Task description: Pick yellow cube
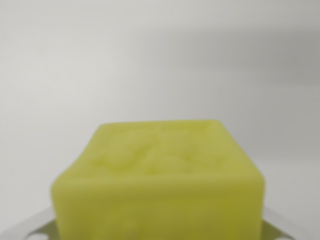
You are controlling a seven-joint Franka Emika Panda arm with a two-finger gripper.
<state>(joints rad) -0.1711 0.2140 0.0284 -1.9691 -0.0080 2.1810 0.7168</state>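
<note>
The yellow cube (159, 180) fills the lower middle of the wrist view, very close to the camera and out of focus. Its top face looks bumpy and its front face runs off the bottom edge. Grey metal fingers (27, 227) show at the bottom left and bottom right corners, pressed against the cube's two sides. My gripper (157, 232) is shut on the cube. The fingertips and the cube's underside are hidden, and I cannot tell whether the cube rests on the surface or hangs above it.
A plain, blurred white-grey surface (160, 60) lies behind the cube, with a faint darker band across the upper right. Nothing else is in view.
</note>
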